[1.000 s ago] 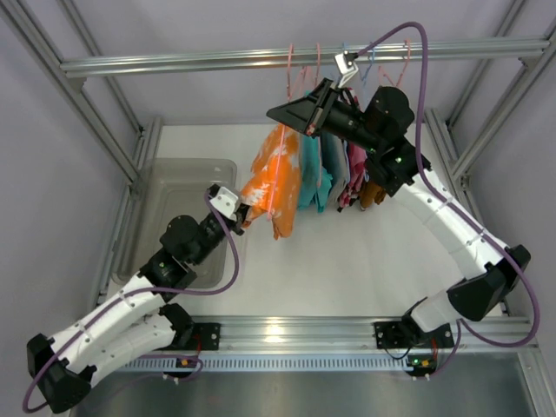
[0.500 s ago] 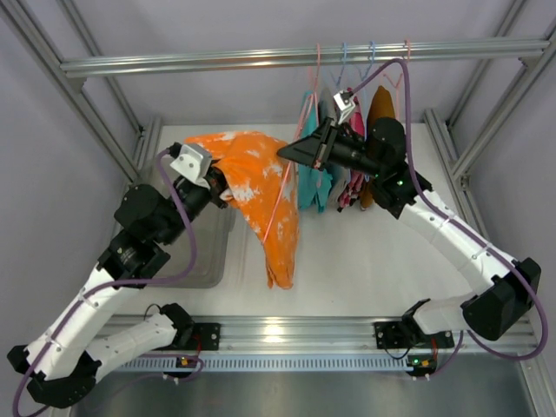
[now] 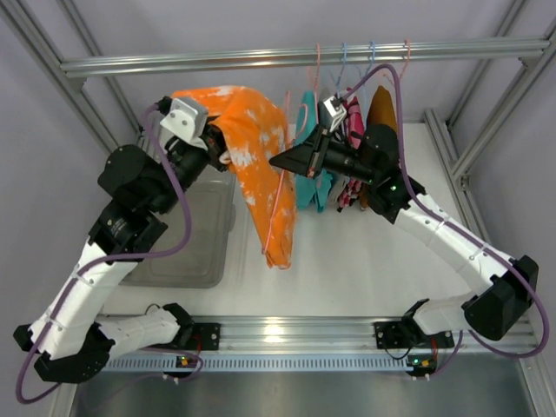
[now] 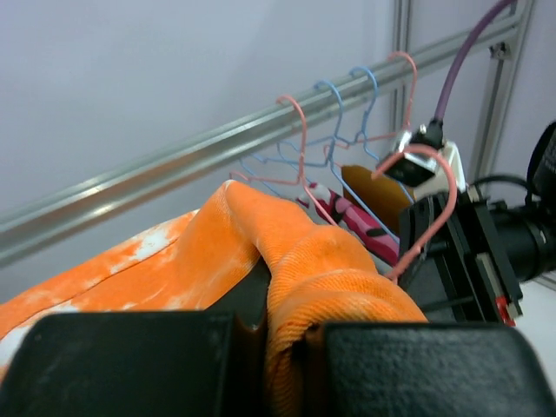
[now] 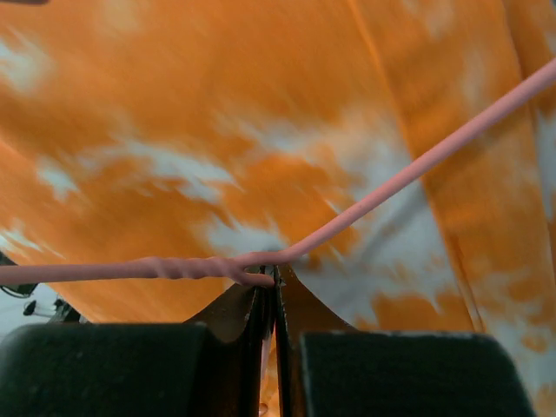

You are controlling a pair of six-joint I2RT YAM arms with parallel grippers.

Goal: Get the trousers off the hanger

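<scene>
The trousers (image 3: pixel 261 148), bright orange with white blotches, hang high above the table's left half and drape down to a point near the middle. My left gripper (image 3: pixel 219 149) is shut on a bunched fold of them (image 4: pixel 330 269), the cloth squeezed between its pads (image 4: pixel 291 321). The salmon-pink hanger (image 3: pixel 276 208) runs down through the cloth, off the rail. My right gripper (image 3: pixel 276 161) is shut on its twisted neck (image 5: pixel 200 268), jaws pressed together (image 5: pixel 275 282). Its hook (image 4: pixel 434 217) curls up beside the right wrist. Orange cloth (image 5: pixel 261 130) fills the right wrist view.
A metal rail (image 3: pixel 217 59) crosses the back with light blue and pink hangers (image 4: pixel 347 95) on it. Teal (image 3: pixel 308 187), pink (image 3: pixel 354 117) and brown-orange (image 3: pixel 380 109) garments hang behind the right arm. A clear plastic bin (image 3: pixel 187 261) lies on the table under the left arm.
My left arm has swung up and to the back left, pulling the trousers out sideways along the hanger. The right gripper with the hanger has dropped slightly down, away from the rail.
</scene>
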